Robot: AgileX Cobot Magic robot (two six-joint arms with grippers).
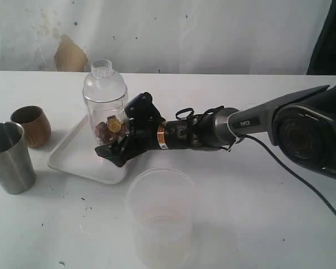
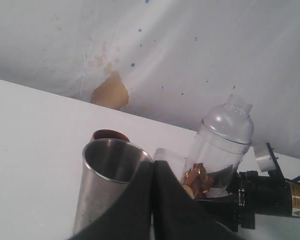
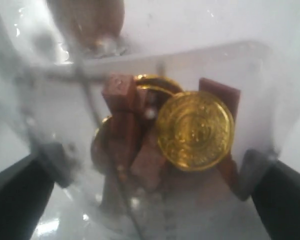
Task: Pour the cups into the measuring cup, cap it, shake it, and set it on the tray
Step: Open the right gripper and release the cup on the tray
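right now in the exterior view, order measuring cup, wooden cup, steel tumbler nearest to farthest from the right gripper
1. measuring cup, on the tray between the jaws of the right gripper
2. wooden cup, just left of the tray
3. steel tumbler, far left edge

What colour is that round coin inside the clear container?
The coin is shiny gold; clearest in the right wrist view.

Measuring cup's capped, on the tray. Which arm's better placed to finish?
Right. The right pincer straddles the measuring cup on the tray; it only needs to back off. The left pincer sits shut beside the steel tumbler.
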